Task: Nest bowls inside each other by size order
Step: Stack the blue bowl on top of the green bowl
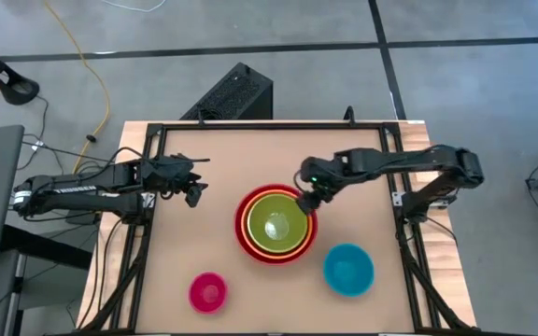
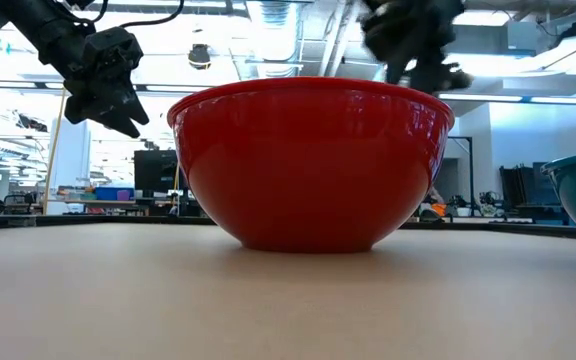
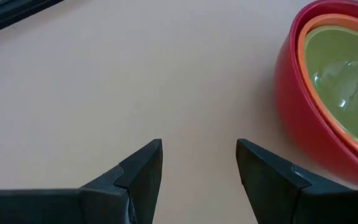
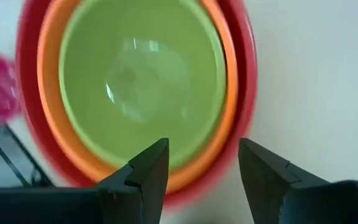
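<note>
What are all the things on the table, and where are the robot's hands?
Largest round glossy plastic bowl: one, red-magenta, middle of the table, outermost of the nested stack.
Orange plastic bowl: one, nested inside the largest bowl.
Lime green plastic bowl: one, nested inside the orange bowl.
Teal blue plastic bowl: one, alone, at the stack's right in the high view.
Small pink-magenta plastic bowl: one, alone, at the stack's lower left in the high view.
Tan wooden table: one, under everything.
Left gripper: open, empty, over bare table left of the stack.
Right gripper: open, empty, above the stack's rim.
</note>
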